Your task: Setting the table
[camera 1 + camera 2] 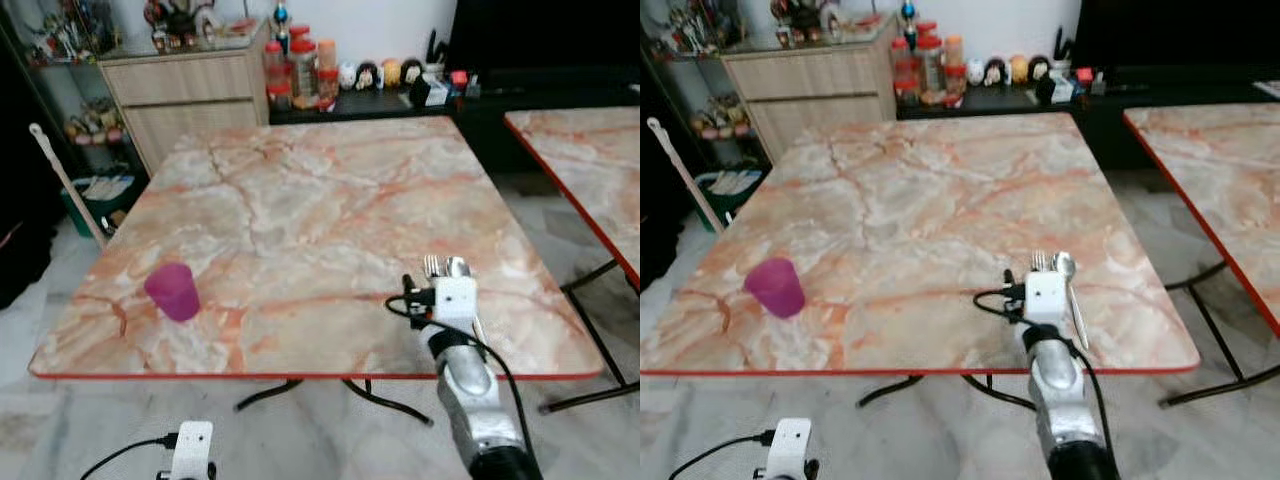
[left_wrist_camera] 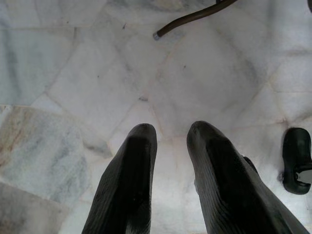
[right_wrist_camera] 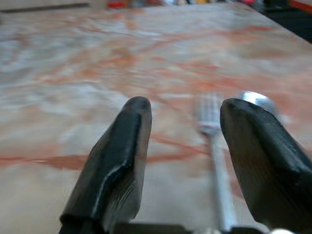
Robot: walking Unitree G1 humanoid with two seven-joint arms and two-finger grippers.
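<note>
A pink cup stands upright near the front left of the marble table. A metal fork and spoon lie side by side near the front right edge. My right gripper hovers low over the table by their handles and is open. In the right wrist view the fork lies between its fingers and the spoon sits by the right finger, with nothing held. My left gripper hangs below the table's front edge over the floor, its fingers a little apart and empty.
A second marble table stands close on the right, with a floor gap between. Behind are a wooden cabinet, jars and a low dark shelf with figurines. A pale stick leans at the left. A curved table leg runs below.
</note>
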